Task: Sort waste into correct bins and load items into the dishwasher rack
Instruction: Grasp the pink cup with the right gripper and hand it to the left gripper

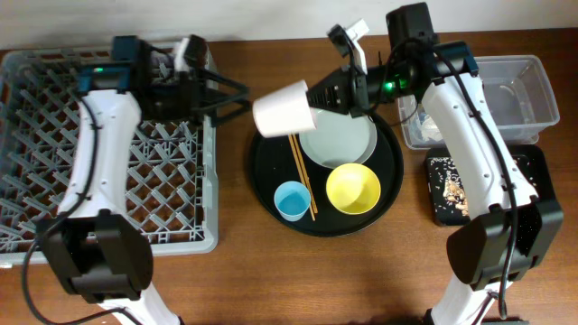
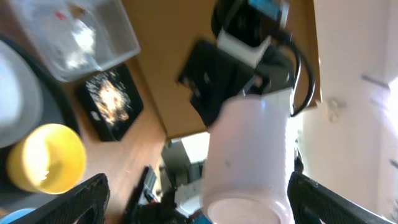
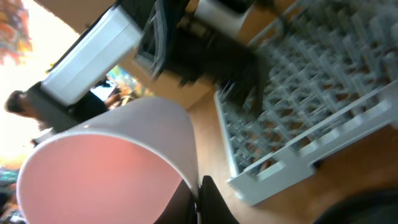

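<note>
above the gap between the grey dish rack (image 1: 108, 190) on the left and the round black tray (image 1: 262, 181) in the middle, the right claw (image 1: 318, 94) pinches a white paper cup (image 1: 283, 109) at its wide end, fingers pressed against its wall. the cup hangs in the air tipped on its side, its narrow end turned left toward the rack, touching nothing below it. in the right wrist view the cup (image 3: 112, 162) fills the lower left, with one dark finger (image 3: 208, 202) tight beside it.

the left claw (image 1: 239, 97) reaches right from over the rack's far right corner, spread wide and holding nothing. its tips come very near the cup's narrow end; from overhead i cannot tell whether they touch. in the left wrist view the cup (image 2: 249, 155) sits between the two spread fingers (image 2: 87, 196), well clear of one and close to the other.

on the tray lie a white plate (image 1: 348, 140) at the far side, a yellow bowl (image 1: 353, 188) near right, a small blue cup (image 1: 291, 199) near left, and a pair of chopsticks (image 1: 302, 176) running from far to near beside the blue cup. at the far right stands a clear plastic tub (image 1: 533, 81), and just nearer than it a black bin (image 1: 533, 167) with pale scraps inside.
</note>
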Controlling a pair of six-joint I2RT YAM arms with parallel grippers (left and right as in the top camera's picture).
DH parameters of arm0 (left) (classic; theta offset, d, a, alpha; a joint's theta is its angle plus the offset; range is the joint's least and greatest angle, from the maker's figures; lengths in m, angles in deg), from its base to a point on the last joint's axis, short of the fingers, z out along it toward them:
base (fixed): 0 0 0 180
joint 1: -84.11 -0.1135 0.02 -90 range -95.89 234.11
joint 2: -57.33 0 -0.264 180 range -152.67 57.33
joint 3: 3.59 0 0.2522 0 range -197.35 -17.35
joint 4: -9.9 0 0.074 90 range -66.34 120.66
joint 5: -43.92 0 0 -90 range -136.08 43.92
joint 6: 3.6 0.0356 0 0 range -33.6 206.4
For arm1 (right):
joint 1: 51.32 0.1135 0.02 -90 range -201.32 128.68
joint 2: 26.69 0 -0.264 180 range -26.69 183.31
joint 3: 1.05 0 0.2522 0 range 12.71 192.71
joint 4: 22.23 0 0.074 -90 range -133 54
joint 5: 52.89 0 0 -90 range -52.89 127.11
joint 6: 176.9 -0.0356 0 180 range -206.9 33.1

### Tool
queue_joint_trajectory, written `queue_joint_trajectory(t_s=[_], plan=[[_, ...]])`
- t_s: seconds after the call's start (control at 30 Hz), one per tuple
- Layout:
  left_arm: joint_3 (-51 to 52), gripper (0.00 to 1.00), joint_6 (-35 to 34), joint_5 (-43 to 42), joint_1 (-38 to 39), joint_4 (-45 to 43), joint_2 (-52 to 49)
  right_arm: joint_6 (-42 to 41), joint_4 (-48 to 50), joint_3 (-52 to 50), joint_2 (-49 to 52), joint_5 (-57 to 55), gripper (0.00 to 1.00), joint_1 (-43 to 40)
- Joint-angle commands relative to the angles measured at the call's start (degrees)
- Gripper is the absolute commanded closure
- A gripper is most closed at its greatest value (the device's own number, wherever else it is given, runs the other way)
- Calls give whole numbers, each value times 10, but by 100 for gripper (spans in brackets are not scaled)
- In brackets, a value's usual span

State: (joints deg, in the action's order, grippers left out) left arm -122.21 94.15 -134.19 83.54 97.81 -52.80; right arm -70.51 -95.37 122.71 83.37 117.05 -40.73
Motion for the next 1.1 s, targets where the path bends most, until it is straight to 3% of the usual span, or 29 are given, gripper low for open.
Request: queue_joint_trajectory(t_s=[0.0, 0.3, 0.43, 0.7, 0.77, 0.9, 1.07], plan=[[-1, 9, 16, -21, 44, 1, 21, -131, 71, -3, 1, -76, 96, 12], [-1, 11, 9, -21, 47, 1, 21, -212, 146, -3, 2, -169, 96, 48], [-1, 34, 9, -21, 47, 1, 21, -214, 142, -3, 4, -177, 96, 52], [-1, 35, 9, -21, 44, 1, 21, -211, 117, -3, 9, -177, 96, 52], [-1, 29, 9, -21, 40, 1, 21, -212, 114, -3, 9, -177, 96, 56], [-1, 8, 2, -21, 28, 1, 21, -212, 116, -3, 9, -177, 96, 66], [-1, 8, -4, -21, 26, 1, 21, -212, 118, -3, 9, -177, 96, 67]])
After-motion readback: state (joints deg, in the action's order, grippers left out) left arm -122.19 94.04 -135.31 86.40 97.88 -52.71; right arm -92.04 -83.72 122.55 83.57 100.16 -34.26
